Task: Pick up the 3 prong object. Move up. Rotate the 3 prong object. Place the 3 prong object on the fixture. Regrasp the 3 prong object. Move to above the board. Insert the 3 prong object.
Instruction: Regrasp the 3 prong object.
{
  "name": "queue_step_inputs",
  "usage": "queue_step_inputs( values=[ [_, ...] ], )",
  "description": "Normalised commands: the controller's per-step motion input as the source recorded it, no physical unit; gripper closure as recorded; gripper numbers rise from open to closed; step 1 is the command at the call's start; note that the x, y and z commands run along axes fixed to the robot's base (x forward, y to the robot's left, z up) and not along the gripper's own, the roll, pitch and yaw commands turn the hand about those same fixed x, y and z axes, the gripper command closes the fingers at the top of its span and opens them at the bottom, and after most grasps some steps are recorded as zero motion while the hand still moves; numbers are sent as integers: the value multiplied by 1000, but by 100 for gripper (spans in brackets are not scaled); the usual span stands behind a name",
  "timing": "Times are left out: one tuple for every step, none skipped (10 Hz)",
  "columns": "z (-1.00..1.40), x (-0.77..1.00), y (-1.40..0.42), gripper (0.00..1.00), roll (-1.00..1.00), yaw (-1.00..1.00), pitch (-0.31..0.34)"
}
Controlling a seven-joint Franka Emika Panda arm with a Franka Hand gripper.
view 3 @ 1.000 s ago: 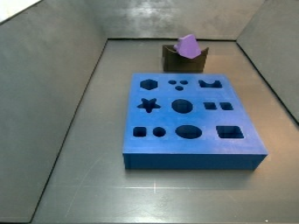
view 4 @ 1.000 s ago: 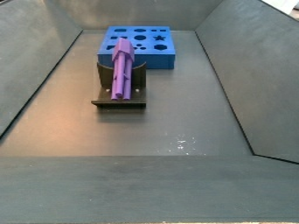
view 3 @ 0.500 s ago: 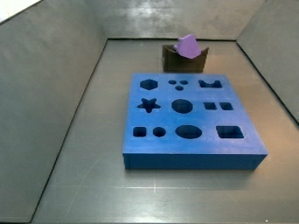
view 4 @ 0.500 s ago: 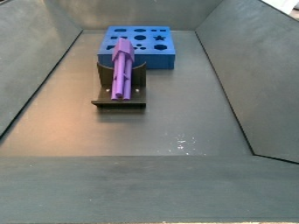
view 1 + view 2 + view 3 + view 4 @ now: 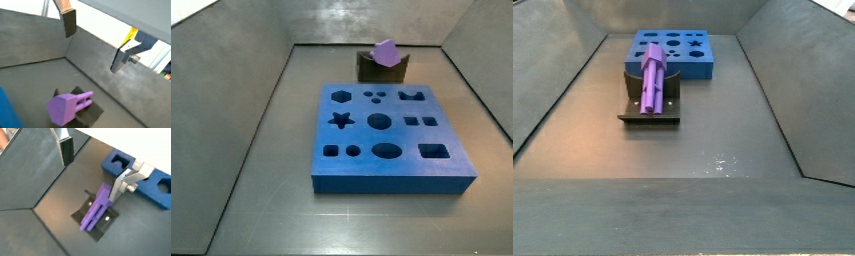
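Overhead, the gripper (image 5: 93, 163) hangs wide and empty; the 3 prong object (image 5: 652, 79) rests on the fixture (image 5: 651, 103), grey floor (image 5: 714, 140).

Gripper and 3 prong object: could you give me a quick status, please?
Gripper open, empty, above the fixture. 3 prong object resting on fixture, untouched. Board clear; nothing in the way.
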Motion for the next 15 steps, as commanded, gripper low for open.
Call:
queue_step_inputs(
  values=[
    [-8,120,-50,0,1000,135,185],
    [-10,126,-52,0,1000,175,210],
    [-10,132,-55,0,1000,201,222],
    [-13,147,-56,0,903,247,218],
    [-16,160,-56,0,731,259,187],
    [-12,177,-62,0,563,270,151],
    [-14,194,-63,0,395,269,117],
    [-8,210,-51,0,229,259,70],
    [-8,205,-50,0,171,245,38],
    [-8,193,-53,0,154,224,10],
    [-12,169,-59,0,158,190,0],
    [-1000,57,37,0,146,145,92],
    [-1000,58,38,0,147,126,88],
    [-1000,66,32,0,134,130,54],
    [-1000,72,27,0,113,132,33]
  ],
)
